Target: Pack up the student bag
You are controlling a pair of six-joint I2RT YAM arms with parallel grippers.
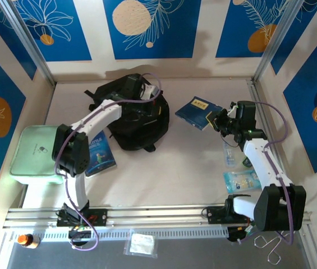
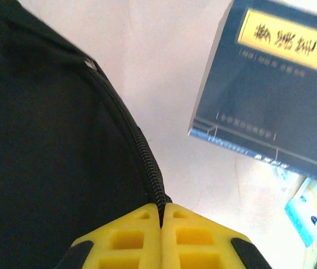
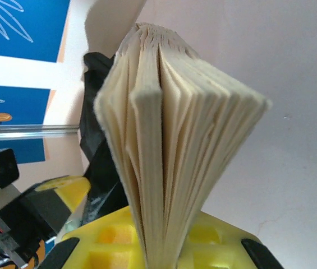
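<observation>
the student bag (image 1: 138,129) lies far-middle on the table (image 1: 175,174). left pincer (image 2: 161,212) is pressed closed at its zipper (image 2: 147,162), seemingly pinching it. right pincer (image 3: 161,246) clamps the blue book (image 3: 169,140), pages fanned.

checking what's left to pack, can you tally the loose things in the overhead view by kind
student bag: 1
books: 2 (dark blue book, light blue book)
plastic packets: 3 (large packet, small packet, front ledge packet)
green case: 1
orange-capped bottle: 1
total: at least 8
</observation>
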